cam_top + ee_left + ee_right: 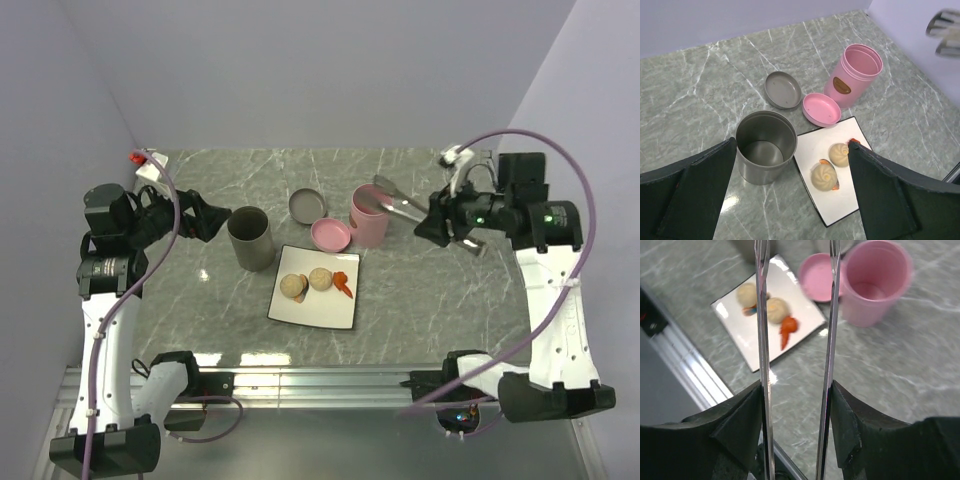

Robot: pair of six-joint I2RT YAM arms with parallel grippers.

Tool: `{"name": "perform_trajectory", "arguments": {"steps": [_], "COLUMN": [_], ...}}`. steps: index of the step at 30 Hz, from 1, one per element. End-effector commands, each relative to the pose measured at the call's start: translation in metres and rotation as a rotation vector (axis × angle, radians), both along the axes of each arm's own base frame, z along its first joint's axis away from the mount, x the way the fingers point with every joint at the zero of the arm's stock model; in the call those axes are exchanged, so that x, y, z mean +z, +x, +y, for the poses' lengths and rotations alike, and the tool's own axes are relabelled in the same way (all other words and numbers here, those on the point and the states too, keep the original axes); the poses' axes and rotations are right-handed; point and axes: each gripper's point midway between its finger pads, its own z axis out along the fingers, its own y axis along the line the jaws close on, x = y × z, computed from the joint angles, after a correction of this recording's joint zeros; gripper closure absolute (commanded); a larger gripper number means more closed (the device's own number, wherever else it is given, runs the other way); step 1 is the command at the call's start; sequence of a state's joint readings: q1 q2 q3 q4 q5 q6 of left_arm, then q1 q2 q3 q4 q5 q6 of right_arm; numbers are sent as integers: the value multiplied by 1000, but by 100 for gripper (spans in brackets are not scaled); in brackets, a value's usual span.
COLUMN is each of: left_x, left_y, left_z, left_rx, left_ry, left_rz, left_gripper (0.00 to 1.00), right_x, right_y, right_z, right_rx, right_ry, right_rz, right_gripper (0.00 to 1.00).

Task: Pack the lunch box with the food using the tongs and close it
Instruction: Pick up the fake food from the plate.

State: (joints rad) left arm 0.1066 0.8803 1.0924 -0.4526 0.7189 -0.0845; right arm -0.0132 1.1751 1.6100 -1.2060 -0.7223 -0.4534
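Two tan buns (293, 286) (320, 278) and an orange-red piece (343, 284) lie on the white square plate (300, 312). The pink round lunch box (368, 215) stands open behind the plate, its pink lid (330, 235) lying beside it. My right gripper (440, 222) is shut on the silver tongs (400, 203), whose tips hang over the pink box. In the right wrist view the tongs' two arms (762, 340) run parallel between my fingers (796, 390), spread apart with nothing between them. My left gripper (215, 218) hovers open left of the grey can (250, 238).
An open grey metal can (765, 145) stands left of the plate (840, 200), with its grey lid (783, 90) lying behind. The metal rail of the table's near edge (320, 378) runs in front of the plate. Walls close in at the back and both sides.
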Motion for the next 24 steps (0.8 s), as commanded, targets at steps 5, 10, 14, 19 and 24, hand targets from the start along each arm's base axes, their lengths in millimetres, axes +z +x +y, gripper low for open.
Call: {"name": "perform_trajectory", "arguments": {"steps": [5, 10, 14, 19, 24], "left_x": [11, 5, 6, 5, 4], "left_y": [2, 5, 6, 9, 10], "left_z": [-3, -3, -3, -3, -5], "left_rx": [4, 7, 7, 1, -8], "left_ry": [-53, -66, -82, -88, -97], "left_rz": [29, 51, 42, 54, 58], "left_gripper": [1, 1, 1, 0, 0], "right_x": [-30, -74, -106, -134, -154], "right_y": [-4, -5, 0, 8, 11], "right_z": [48, 74, 86, 96, 102], "right_rx": [160, 240, 244, 247, 272], "right_ry": [-42, -173, -252, -303, -337], "right_rz": [16, 25, 24, 33, 67], "right_gripper": [42, 43, 43, 43, 40]}}
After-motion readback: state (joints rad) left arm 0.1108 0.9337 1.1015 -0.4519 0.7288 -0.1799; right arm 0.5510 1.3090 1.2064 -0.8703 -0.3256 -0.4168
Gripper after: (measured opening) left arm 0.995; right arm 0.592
